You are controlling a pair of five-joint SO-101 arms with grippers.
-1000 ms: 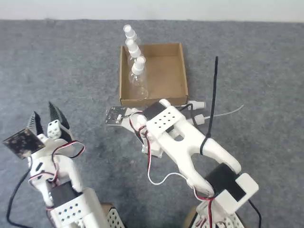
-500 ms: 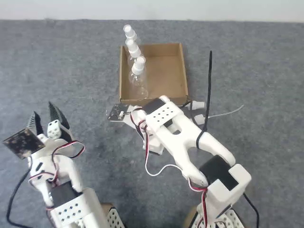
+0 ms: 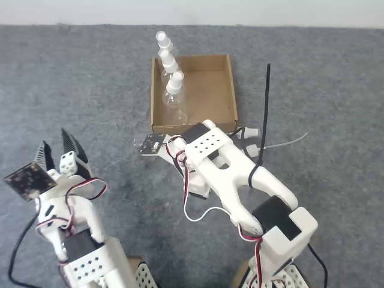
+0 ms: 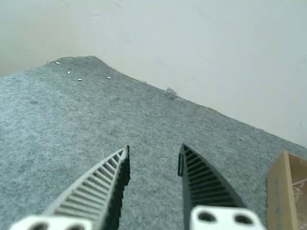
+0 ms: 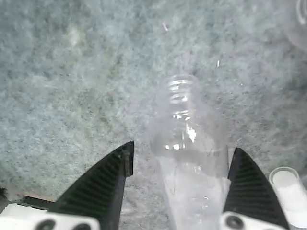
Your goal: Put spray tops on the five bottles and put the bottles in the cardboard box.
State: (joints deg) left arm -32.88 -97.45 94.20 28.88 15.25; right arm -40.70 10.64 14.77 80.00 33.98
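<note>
Slippage looms: right claw (image 5: 182, 151) gapes around the capless bottle (image 5: 181, 103), which sits off-centre and may roll when squeezed. The left claw (image 4: 153, 155) gapes too.

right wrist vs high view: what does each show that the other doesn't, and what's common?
Right wrist: an uncapped clear bottle inside the open right gripper. High: the cardboard box with three capped bottles along one side, and the left gripper, open. Both: the grey carpet.
</note>
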